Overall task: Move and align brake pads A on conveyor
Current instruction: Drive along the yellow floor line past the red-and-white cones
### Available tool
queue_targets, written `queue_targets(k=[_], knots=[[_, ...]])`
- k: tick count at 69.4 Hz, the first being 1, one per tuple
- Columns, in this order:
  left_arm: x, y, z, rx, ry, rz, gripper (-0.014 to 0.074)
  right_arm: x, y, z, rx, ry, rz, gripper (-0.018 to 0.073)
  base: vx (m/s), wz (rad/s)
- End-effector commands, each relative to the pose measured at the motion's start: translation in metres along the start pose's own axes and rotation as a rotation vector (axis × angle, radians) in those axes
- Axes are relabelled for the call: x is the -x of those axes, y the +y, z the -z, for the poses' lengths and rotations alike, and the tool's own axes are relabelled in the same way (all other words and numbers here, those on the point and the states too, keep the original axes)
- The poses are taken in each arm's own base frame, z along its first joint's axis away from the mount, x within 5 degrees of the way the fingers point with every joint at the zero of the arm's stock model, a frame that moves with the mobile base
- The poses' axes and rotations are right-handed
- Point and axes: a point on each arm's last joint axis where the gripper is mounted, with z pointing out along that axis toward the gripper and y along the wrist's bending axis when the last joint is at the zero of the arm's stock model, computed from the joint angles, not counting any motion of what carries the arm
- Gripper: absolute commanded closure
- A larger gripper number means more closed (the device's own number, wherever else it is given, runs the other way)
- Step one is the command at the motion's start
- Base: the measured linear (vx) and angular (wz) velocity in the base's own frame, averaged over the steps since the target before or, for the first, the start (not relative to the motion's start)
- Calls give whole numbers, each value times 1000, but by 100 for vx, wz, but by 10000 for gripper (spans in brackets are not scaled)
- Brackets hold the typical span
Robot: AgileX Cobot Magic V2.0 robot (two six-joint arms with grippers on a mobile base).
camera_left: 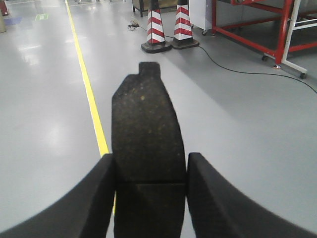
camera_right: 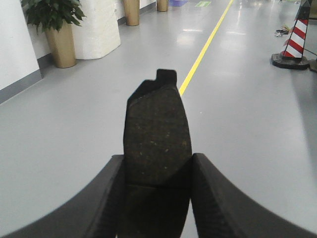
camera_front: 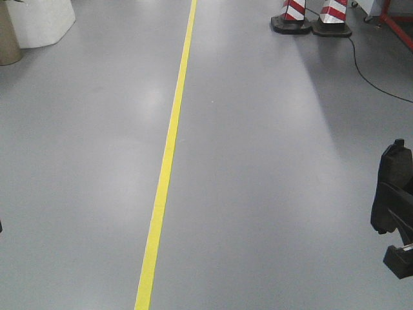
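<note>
In the left wrist view, my left gripper (camera_left: 151, 158) is shut on a brake pad A (camera_left: 143, 114), a dark grey speckled oblong held across its centre groove and pointing away from me. The right wrist view shows the same hold: my right gripper (camera_right: 157, 157) is shut on another brake pad A (camera_right: 156, 119), which sticks out forward above the floor. At the right edge of the front view, a black gripper part (camera_front: 392, 206) shows. The conveyor is out of view; only grey floor lies beneath both pads.
A yellow floor line (camera_front: 169, 148) runs ahead. Two red-white cones (camera_front: 313, 16) stand at the far right with a black cable (camera_front: 371, 81) trailing from them. A red frame (camera_left: 257, 29) stands beyond the cones. A potted plant (camera_right: 57, 29) and a white pillar (camera_right: 99, 25) stand to the left.
</note>
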Motion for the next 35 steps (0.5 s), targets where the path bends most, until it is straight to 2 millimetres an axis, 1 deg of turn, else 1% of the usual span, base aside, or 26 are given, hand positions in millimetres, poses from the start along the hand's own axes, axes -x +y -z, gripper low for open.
queue_targets(k=[1, 35], knots=[[17, -1, 2, -13, -118, 3, 554, 20, 0, 3, -4, -135, 8, 552, 56, -5], [17, -1, 2, -13, -118, 3, 554, 20, 0, 3, -4, -135, 8, 552, 57, -5]])
